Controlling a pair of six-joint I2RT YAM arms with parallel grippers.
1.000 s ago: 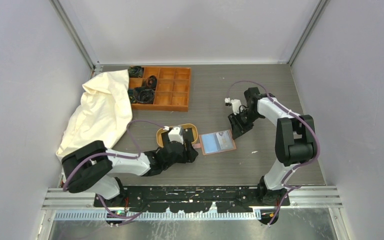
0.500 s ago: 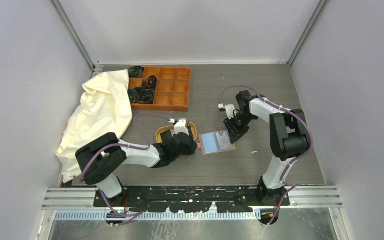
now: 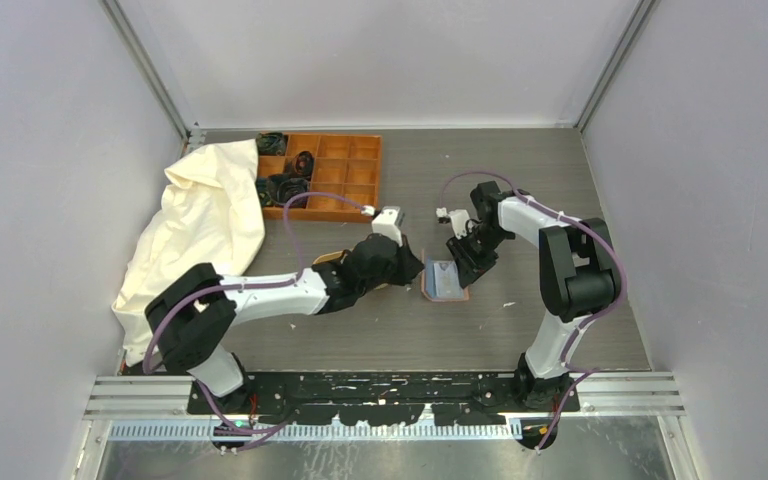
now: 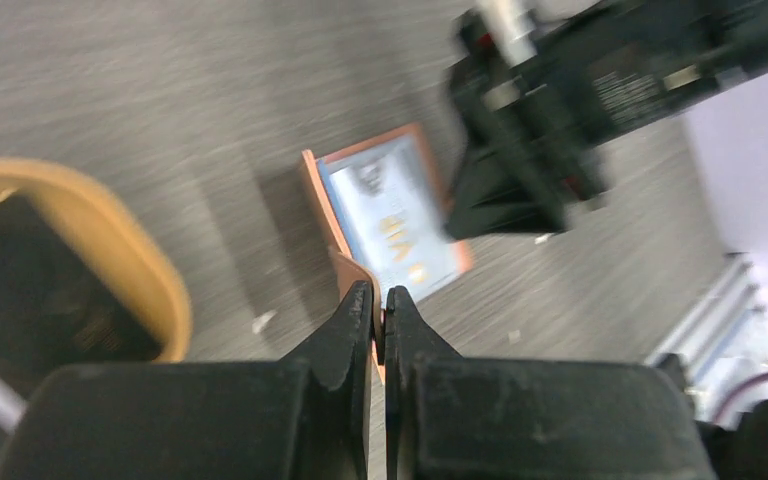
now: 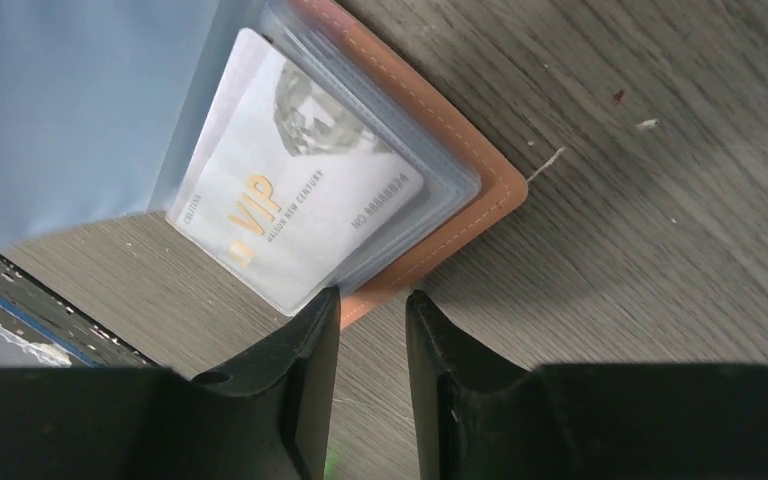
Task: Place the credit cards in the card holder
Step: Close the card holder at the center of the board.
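Note:
The reddish-brown card holder (image 3: pixel 445 283) lies mid-table, half folded, with its left flap raised. My left gripper (image 3: pixel 415 272) is shut on that leather flap (image 4: pixel 357 272) and holds it up. Inside the card holder (image 5: pixel 480 200), a pale credit card (image 5: pixel 300 210) printed with VIP sits under a clear sleeve. My right gripper (image 5: pixel 372 300) is at the holder's near edge, slightly open, one fingertip (image 5: pixel 322 305) at the sleeve's corner and nothing gripped. Black credit cards (image 4: pixel 30 290) lie in the oval wooden tray (image 4: pixel 155 280), to the left of the holder.
An orange compartment box (image 3: pixel 325 175) with dark items stands at the back left. A cream cloth (image 3: pixel 200 225) is heaped along the left side. The wooden tray (image 3: pixel 332 258) is mostly hidden under my left arm. Small white specks dot the table near the holder.
My left gripper shut on the holder's left flap and swung right and up, folding the open holder half shut. My right gripper shifted slightly to the holder's edge.

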